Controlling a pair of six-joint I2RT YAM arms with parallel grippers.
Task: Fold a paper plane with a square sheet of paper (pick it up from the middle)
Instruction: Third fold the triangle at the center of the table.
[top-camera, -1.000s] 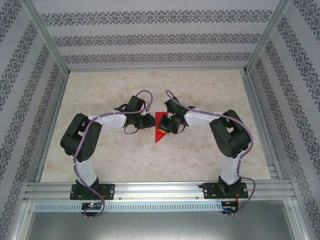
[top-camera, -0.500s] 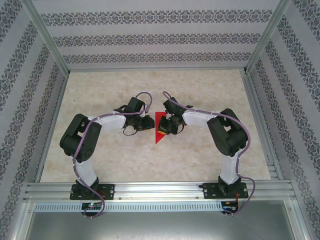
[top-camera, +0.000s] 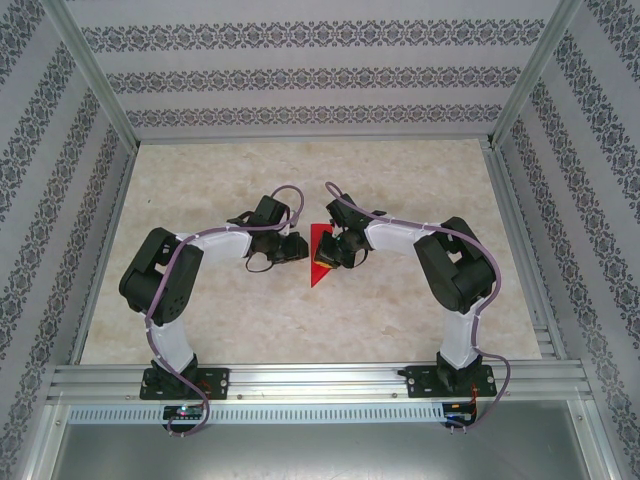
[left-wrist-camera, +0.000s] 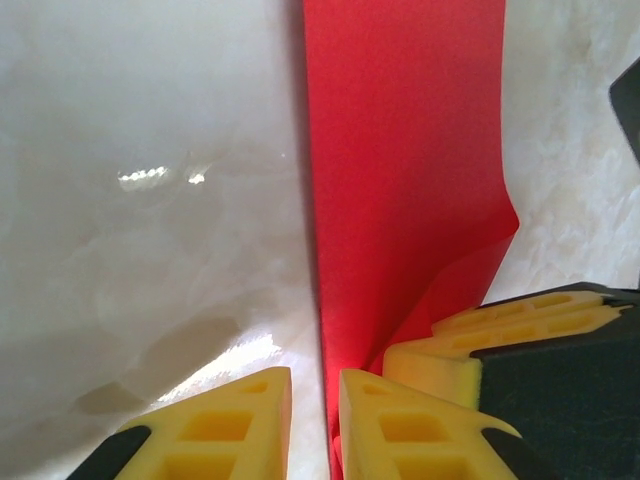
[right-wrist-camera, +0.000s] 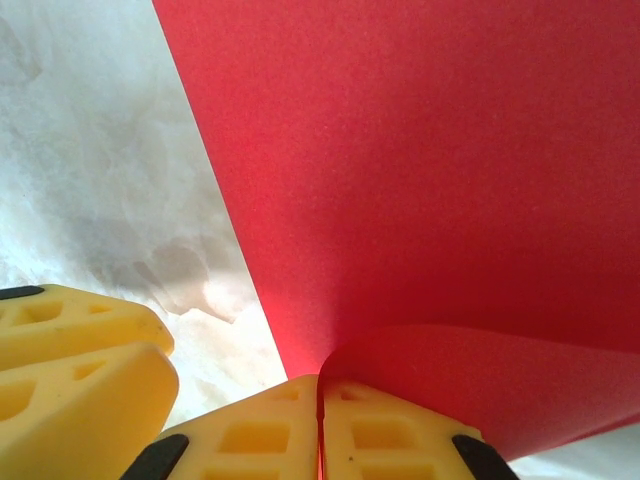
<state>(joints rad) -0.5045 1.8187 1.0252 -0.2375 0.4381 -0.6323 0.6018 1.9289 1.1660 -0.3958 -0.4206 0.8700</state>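
Note:
The square sheet of paper is folded into a pointed red wedge, the paper plane (top-camera: 318, 262), lying on the table between the two arms with its tip toward the arm bases. My right gripper (right-wrist-camera: 320, 385) is shut on a raised flap of the red paper (right-wrist-camera: 420, 180); the flap curls up out of its pressed-together fingers. My left gripper (left-wrist-camera: 315, 380) stands open by a narrow gap, and the long left edge of the paper (left-wrist-camera: 400, 150) runs into that gap beside the right-hand finger (left-wrist-camera: 400, 425). From above, the left gripper (top-camera: 298, 248) and right gripper (top-camera: 328, 256) almost meet.
The marble-patterned table (top-camera: 220, 310) has free room on all sides of the paper. Patterned walls and an aluminium frame (top-camera: 510, 105) enclose it. In the left wrist view the right gripper's yellow fingers (left-wrist-camera: 500, 335) sit close on the right.
The right gripper has stayed almost in place with the flap in its grip. The left jaws have narrowed a little around the paper's edge.

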